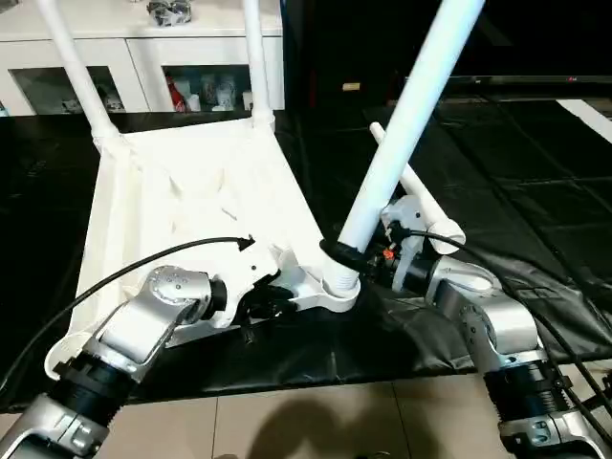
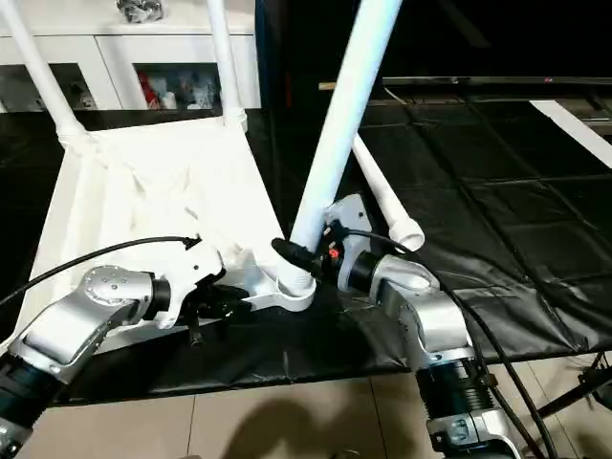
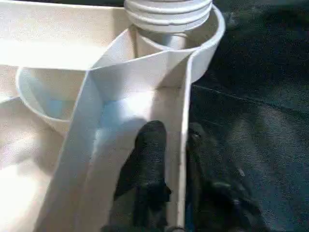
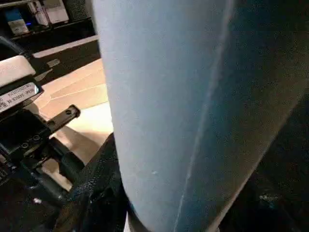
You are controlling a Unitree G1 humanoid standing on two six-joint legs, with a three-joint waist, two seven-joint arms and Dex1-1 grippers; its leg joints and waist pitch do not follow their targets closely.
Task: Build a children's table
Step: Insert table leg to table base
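The right gripper [image 1: 356,256] is clasping a leg [image 1: 406,124] leaning in the tabletop's [image 1: 191,182] corner socket [image 1: 335,287]. Just beside it, the left gripper [image 3: 169,159] is pinching the tabletop's rim wall, one finger either side

A loose leg [image 1: 418,196] lies just beside the right pincer [image 1: 356,258].

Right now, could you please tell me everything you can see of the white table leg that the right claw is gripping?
The long white tapered plastic table leg is a smooth tube leaning up and away to the right, out of the picture's top. Its threaded lower end sits in the round near corner socket of the upturned white plastic table top, not yet fully seated, as ridges show above the rim. The right claw clasps it just above the socket, black fingers wrapped around the tube.
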